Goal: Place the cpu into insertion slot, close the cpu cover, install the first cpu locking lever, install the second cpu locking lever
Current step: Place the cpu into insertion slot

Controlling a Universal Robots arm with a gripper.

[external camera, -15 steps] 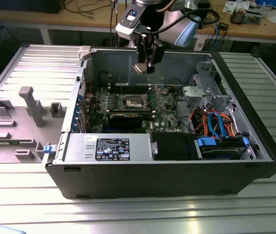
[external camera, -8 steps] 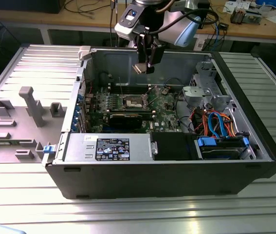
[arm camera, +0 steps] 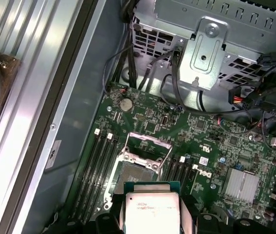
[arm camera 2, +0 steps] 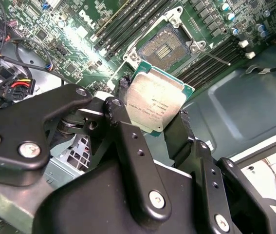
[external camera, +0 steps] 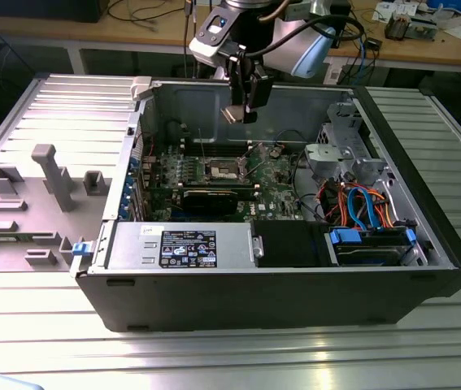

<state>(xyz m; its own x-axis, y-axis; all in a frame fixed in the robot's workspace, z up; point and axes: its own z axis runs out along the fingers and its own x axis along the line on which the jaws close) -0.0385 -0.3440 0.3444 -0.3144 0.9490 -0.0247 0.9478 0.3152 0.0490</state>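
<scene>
While the jaws are clamped on two opposite edges of the cpu (arm camera 2: 157,102) with nothing underneath it, my first worry is a slip. It is a thin edge grip, and I judge that any knock could twist the cpu or drop it onto the green board (arm camera: 211,141).

The cpu hangs in the air, apart from the socket (arm camera 2: 163,48). In the exterior view the socket lies at about six o'clock from it. I cannot tell whether the cpu is square and level to the socket. If it is not, a corner could land first and bend the fine contacts in the dark centre.

The cover (arm camera: 149,140) stands tipped up at one edge of the socket, and the thin wire levers (arm camera: 166,157) look unlatched beside it. The jaws or the cpu could snag on either one if the approach drifts sideways.

My count is one cpu, one socket and one cover. As far as I can make out there are two levers, one along each side of the socket. There is one computer case (external camera: 254,301) on the tabletop (external camera: 214,357), one coin battery (arm camera: 125,103) and one finned heat sink (arm camera: 242,185). The long memory slots (arm camera: 99,161) flank the socket in two banks, and I cannot count them with any confidence.
</scene>
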